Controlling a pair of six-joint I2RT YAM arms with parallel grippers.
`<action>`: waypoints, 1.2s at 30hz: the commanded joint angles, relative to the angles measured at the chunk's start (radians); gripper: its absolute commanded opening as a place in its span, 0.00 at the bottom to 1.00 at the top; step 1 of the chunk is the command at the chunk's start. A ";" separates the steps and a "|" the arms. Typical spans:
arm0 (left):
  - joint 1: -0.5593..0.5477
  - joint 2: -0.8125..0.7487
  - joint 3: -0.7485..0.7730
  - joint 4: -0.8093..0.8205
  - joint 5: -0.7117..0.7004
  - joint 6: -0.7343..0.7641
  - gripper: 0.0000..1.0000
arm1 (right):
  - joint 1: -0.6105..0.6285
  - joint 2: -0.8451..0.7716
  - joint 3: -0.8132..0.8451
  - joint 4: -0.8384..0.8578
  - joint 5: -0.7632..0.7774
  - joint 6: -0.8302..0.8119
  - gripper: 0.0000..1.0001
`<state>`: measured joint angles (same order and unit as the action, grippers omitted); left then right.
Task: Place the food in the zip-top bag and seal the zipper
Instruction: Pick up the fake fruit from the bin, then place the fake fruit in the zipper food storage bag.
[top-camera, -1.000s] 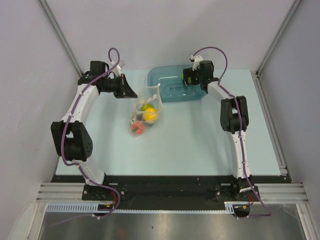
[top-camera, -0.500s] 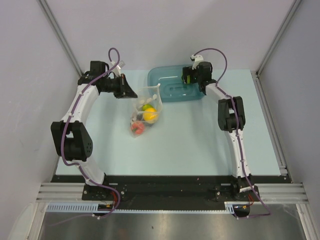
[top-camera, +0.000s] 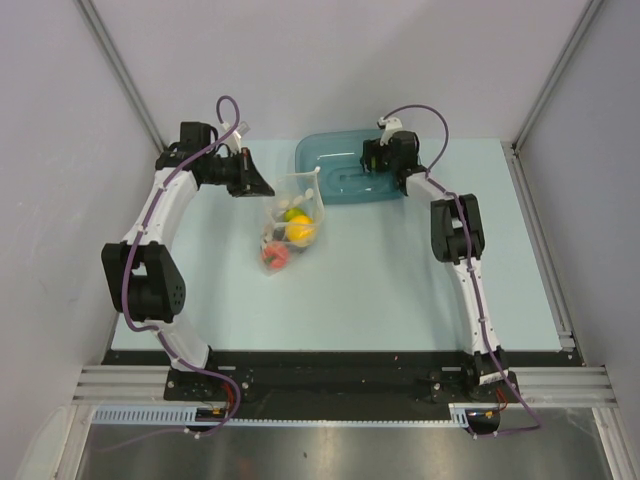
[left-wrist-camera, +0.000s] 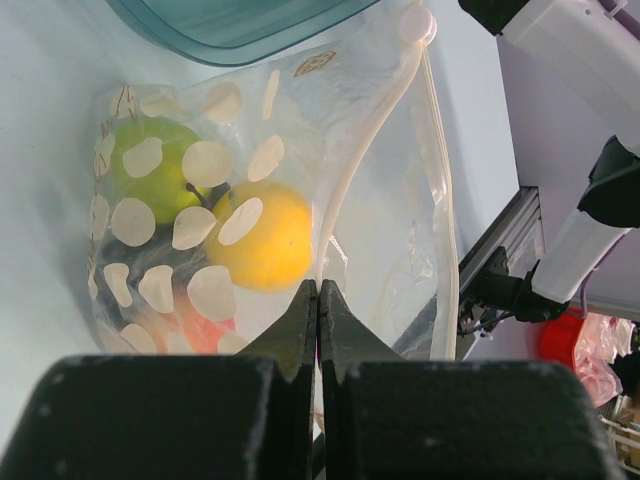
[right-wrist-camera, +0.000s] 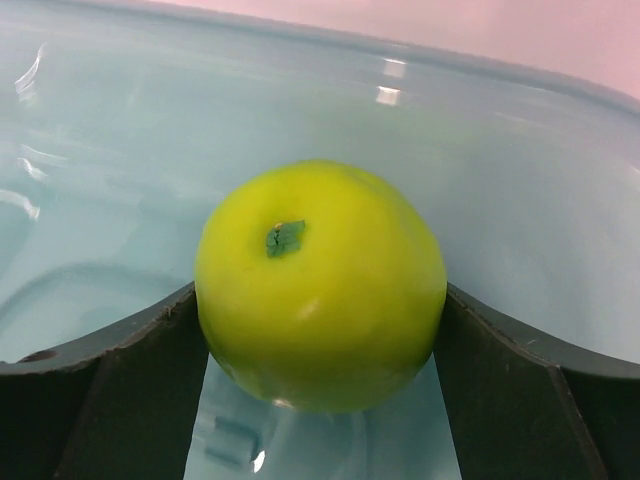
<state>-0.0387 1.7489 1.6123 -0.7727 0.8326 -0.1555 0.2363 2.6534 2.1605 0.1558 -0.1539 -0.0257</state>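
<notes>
**A:** So, where is the food sitting?

**B:** A green apple (right-wrist-camera: 320, 285) is resting inside the teal tub (right-wrist-camera: 500, 150). The right gripper (right-wrist-camera: 318, 300) is bracketing it, fingers (right-wrist-camera: 120, 400) spread wide and seemingly touching both sides.

**A:** And the bag?

**B:** The zip-top bag (left-wrist-camera: 390, 230) is lying on the counter (top-camera: 380, 270) just beside the tub, toward the left arm, holding an orange (left-wrist-camera: 262, 240). The left gripper (left-wrist-camera: 318, 300) is pinching shut on the bag's mouth edge by the zipper (left-wrist-camera: 355, 190).

**A:** How is the apple likely handling?

**B:** Probably light, hard and smooth, so it may be slipping. Squeezing across its widest middle is looking safest.
</notes>
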 joint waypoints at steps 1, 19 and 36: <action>0.005 -0.008 0.005 0.009 0.003 0.017 0.00 | -0.018 -0.174 -0.105 0.120 -0.080 0.021 0.50; -0.046 -0.054 0.003 0.015 0.016 0.027 0.00 | 0.067 -0.805 -0.605 0.324 -0.878 0.168 0.27; -0.053 -0.086 -0.038 0.047 0.023 0.005 0.01 | 0.362 -0.794 -0.499 -0.358 -0.745 -0.396 0.43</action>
<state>-0.0868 1.7195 1.5890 -0.7635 0.8402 -0.1562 0.5858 1.8370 1.5787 -0.1020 -0.9550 -0.3378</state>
